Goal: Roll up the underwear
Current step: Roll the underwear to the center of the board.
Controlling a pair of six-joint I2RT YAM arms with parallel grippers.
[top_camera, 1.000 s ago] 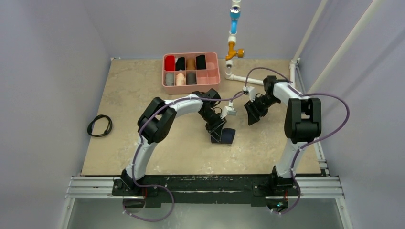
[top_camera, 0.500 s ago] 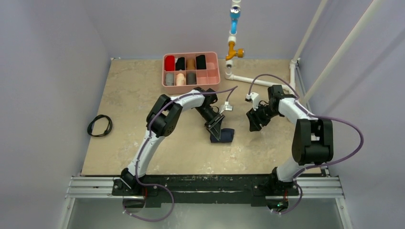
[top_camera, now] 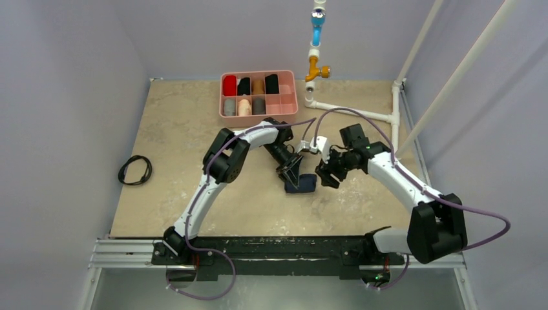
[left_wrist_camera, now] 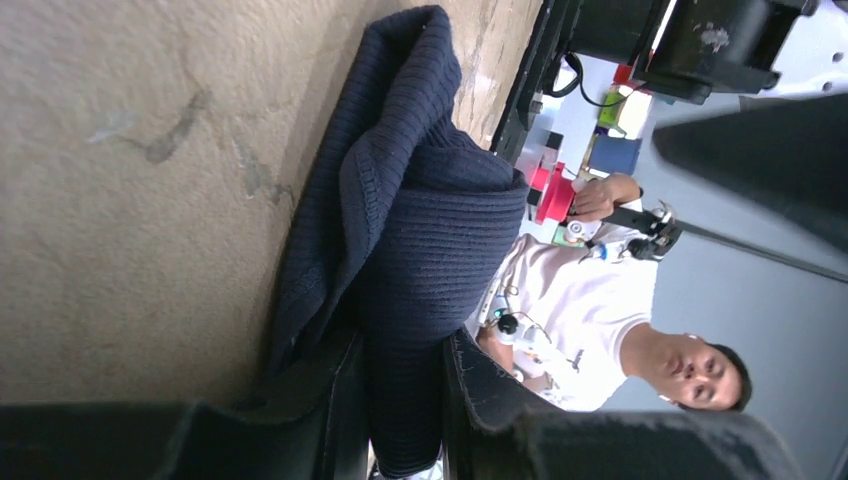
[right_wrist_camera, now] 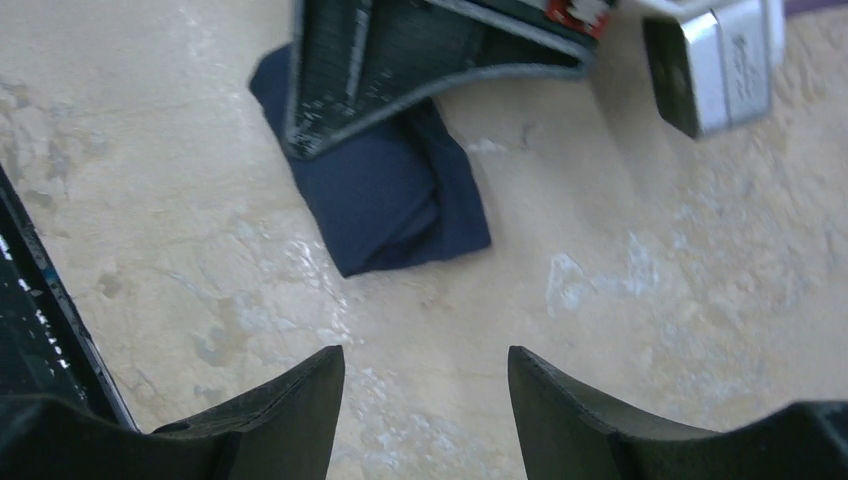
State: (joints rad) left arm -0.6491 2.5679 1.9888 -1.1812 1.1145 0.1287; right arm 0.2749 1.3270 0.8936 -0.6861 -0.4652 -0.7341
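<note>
1. Now, at the far left of the overhead frame, a black cable loop (top_camera: 135,170) is lying on the table (top_camera: 174,129), well apart from the action.
2. Upper centre, a pink tray (top_camera: 287,103) is sitting with fabric rolls in its compartments.
3. Centre frame, the left gripper (top_camera: 292,175) is pinching the underwear (top_camera: 305,186), jaws nearly closed on a fold of navy fabric. The bundle is resting on the table.
4. Just right of it, the right gripper (top_camera: 325,175) is hovering, jaws spread apart, gripping nothing.
</note>
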